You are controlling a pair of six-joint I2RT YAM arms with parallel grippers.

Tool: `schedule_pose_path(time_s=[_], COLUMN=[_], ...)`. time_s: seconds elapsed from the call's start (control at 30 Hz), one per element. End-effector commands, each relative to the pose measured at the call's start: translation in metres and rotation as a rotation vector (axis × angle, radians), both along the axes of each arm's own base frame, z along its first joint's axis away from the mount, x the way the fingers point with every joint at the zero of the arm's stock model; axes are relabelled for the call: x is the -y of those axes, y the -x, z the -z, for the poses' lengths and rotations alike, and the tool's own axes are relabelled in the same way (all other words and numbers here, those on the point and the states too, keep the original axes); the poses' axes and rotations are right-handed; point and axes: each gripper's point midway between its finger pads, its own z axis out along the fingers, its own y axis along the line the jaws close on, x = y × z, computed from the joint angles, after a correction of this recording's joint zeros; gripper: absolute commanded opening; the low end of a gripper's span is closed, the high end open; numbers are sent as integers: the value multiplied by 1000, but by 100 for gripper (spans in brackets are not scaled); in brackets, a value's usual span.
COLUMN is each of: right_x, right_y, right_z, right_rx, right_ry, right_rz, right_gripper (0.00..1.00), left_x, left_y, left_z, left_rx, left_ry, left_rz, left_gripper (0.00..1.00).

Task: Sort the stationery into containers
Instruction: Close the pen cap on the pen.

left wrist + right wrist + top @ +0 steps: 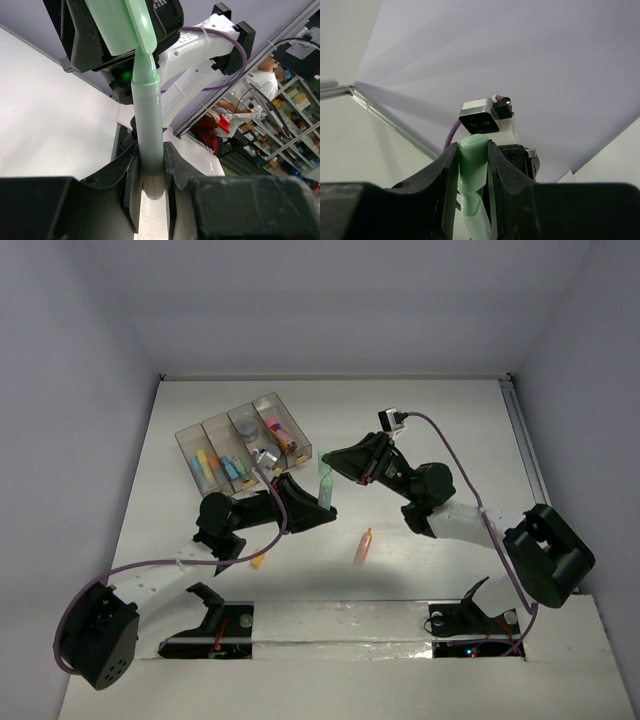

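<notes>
White walls close in a white tabletop (420, 420) on three sides. Above the middle of it the two hands meet on one green marker (326, 483), which stands nearly upright and does not touch the surface.

The left hand (318, 508) is narrow. In its wrist view its fingers (134, 185) press from both sides on the lower end of the marker's barrel (149, 130). The right hand (338, 462) comes from the other side, and its fingers (451, 167) are closed on the top end of the marker (472, 160), where the clip is.

The tray (183, 440) with four compartments lies on the far left of the tabletop, near the left hand. It holds yellow, blue, pink and grey pieces. An orange marker (363, 546) lies alone on the tabletop, nearer than the hands, and a small yellow piece (258, 561) lies beside the left arm.
</notes>
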Motion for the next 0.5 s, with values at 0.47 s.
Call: schedule_pose_path(time_s=[0.47], right_x=[28], right_y=[77], right_z=[-64], right_rx=[388], right_ry=[-205], right_rz=[-66], right_gripper=[0], left_x=[-51], left_y=[55], left_z=[-144], left_rx=[595], left_ry=[459], left_rz=[-89], left_gripper=[0])
